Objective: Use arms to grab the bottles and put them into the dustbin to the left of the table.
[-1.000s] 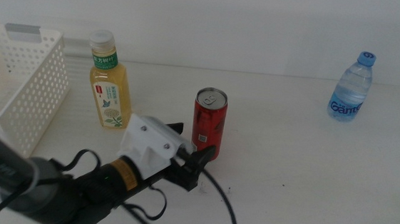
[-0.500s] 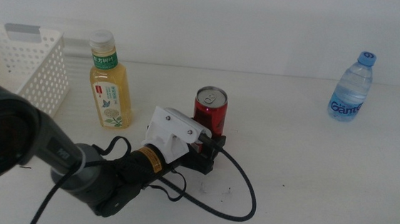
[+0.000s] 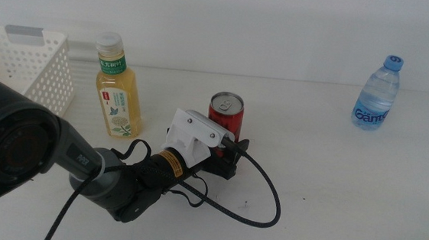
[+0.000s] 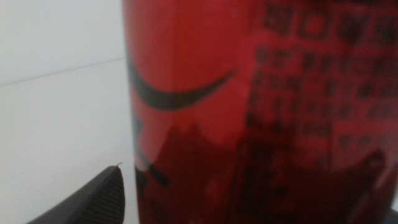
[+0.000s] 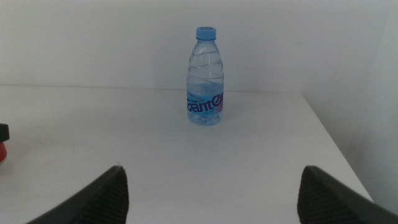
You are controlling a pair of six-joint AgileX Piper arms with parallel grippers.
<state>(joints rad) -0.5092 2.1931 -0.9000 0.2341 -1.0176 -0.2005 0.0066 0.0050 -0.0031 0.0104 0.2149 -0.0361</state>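
**At the red can, left gripper open around its base**

Around the lower body of the red can [image 3: 225, 123] sits the left gripper [image 3: 228, 161], its dark jaws spread to either side of the can near the middle of the table [image 3: 347, 192]. From the left wrist camera the can [image 4: 261, 112] fills nearly the whole picture, blurred from closeness, with one jaw tip showing beside it; whether the jaws actually press on the metal I cannot tell. The can stands upright, its silver top visible from above. Behind the gripper a white casing leads back to the black arm, which enters from the left, and a black cable [image 3: 257, 208] loops out over the tabletop on the near side of the can.

Left of the can, apart from it, the yellow tea bottle [image 3: 117, 88] stands upright with its white cap on and its green label facing forward. Further left, at the table's edge, is the white perforated dustbin [image 3: 38, 72], a grey tag on its rim.

Well apart at the far right corner stands the water bottle [image 3: 377, 94], upright, blue cap on. The right gripper [image 5: 211, 193] waits out of the middle view, jaws wide apart, facing that bottle [image 5: 204, 78] across bare tabletop with nothing between its jaws
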